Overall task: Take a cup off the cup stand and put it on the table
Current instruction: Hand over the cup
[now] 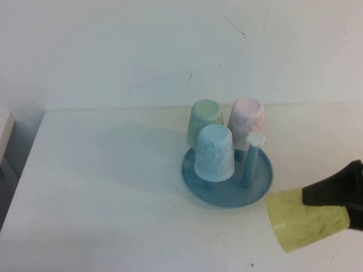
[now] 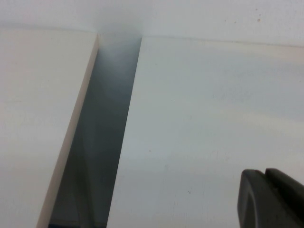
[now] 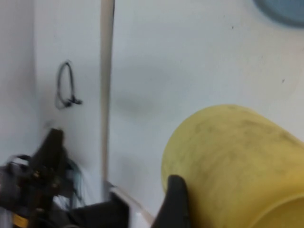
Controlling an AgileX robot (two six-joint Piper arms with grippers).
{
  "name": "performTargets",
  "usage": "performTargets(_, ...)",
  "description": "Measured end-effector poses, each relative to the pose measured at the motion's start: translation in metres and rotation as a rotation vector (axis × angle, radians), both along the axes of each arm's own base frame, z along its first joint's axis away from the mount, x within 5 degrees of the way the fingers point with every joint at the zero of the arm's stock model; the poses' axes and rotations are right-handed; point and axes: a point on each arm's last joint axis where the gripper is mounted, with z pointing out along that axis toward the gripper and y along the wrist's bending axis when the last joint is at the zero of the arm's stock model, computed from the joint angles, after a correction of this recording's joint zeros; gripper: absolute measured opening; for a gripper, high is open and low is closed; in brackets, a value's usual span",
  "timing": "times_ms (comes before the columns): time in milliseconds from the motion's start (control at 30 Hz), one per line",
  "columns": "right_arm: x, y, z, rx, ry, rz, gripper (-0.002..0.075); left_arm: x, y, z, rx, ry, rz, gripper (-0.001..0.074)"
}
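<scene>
White table (image 1: 102,198), pale wall behind

The right gripper (image 1: 340,199) is black and matte, a tapered shape that becomes wider toward the arm. Its finger (image 3: 176,202) is a smooth black wedge with a rounded tip and no markings. Of the left gripper (image 2: 273,197) only the black fingertips are visible, two rounded blocks pressed together with a thin seam between them. No screws can be seen.

Four cups: one yellow cup (image 1: 306,225), one light blue (image 1: 215,152), one pink (image 1: 246,120), one seemingly green (image 1: 205,120); one cup stand (image 1: 258,182).
</scene>
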Motion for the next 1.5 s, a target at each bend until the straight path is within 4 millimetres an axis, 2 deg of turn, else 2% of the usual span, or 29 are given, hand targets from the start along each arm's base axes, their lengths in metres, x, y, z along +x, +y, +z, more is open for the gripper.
performTargets(67,-0.003,0.001,-0.013,0.069,0.072,-0.030,0.0585,0.000,0.000,0.000,-0.002,0.000,0.001,-0.0003)
performTargets(167,-0.002,0.004,-0.019,0.197,0.147,-0.067,0.0585,0.000,0.000,0.000,-0.003,0.000,0.001,-0.0003)
performTargets(400,0.016,0.004,-0.006,0.466,0.188,-0.267,0.0585,0.000,0.000,0.000,-0.003,0.000,0.001,-0.0003)
performTargets(933,0.018,0.004,-0.004,0.502,0.203,-0.295,0.0584,0.000,0.000,0.001,-0.012,-0.012,0.005,-0.0004)
performTargets(1000,0.018,0.004,-0.004,0.500,0.203,-0.294,0.0585,0.001,-0.003,0.003,-0.224,-0.045,0.028,-0.0003)
performTargets(1033,0.018,0.004,-0.004,0.496,0.194,-0.289,0.0585,0.002,-0.007,0.005,-0.500,-0.067,0.051,-0.0003)
performTargets(1100,0.018,0.004,-0.004,0.485,0.168,-0.278,0.0584,0.003,-0.012,0.011,-0.910,-0.099,0.082,-0.0003)
performTargets(1133,0.018,0.004,-0.004,0.479,0.157,-0.272,0.0584,0.003,-0.013,0.014,-1.045,-0.115,0.090,-0.0003)
performTargets(1200,0.017,0.004,-0.004,0.470,0.141,-0.264,0.0584,0.003,-0.012,0.018,-1.113,-0.153,0.094,-0.0003)
performTargets(1300,0.017,0.004,-0.005,0.459,0.122,-0.253,0.0584,0.004,-0.010,0.020,-1.054,-0.194,0.086,-0.0003)
performTargets(1400,0.017,0.004,-0.005,0.451,0.101,-0.244,0.0584,0.004,-0.012,0.020,-1.080,-0.176,0.070,-0.0003)
performTargets(1500,0.017,0.004,-0.005,0.446,0.097,-0.239,0.0584,0.003,-0.017,0.017,-1.021,-0.125,0.027,-0.0003)
